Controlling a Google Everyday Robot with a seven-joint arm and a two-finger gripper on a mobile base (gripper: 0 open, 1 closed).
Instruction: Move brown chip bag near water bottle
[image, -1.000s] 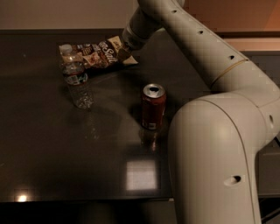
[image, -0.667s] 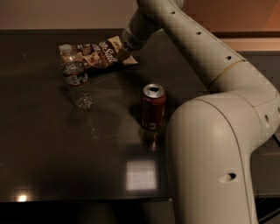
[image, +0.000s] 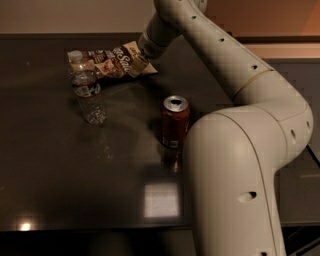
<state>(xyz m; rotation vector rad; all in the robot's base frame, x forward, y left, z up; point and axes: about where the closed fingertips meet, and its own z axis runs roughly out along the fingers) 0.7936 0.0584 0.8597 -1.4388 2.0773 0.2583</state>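
The brown chip bag (image: 111, 62) lies flat at the back of the dark table, its cream end toward the right. The clear water bottle (image: 87, 89) with a white cap stands just in front of the bag's left end, with a clear gap of table between them. My gripper (image: 141, 62) is at the bag's cream right end, under the white arm's wrist, right on or over the bag's edge.
A red soda can (image: 174, 121) stands upright near the table's middle, right of the bottle. My white arm (image: 235, 150) fills the right side of the view. The dark table (image: 55, 165) stretches to the front edge at the bottom.
Almost nothing has moved. The bag, bottle and can stay in place, and the gripper stays at the bag's right end.
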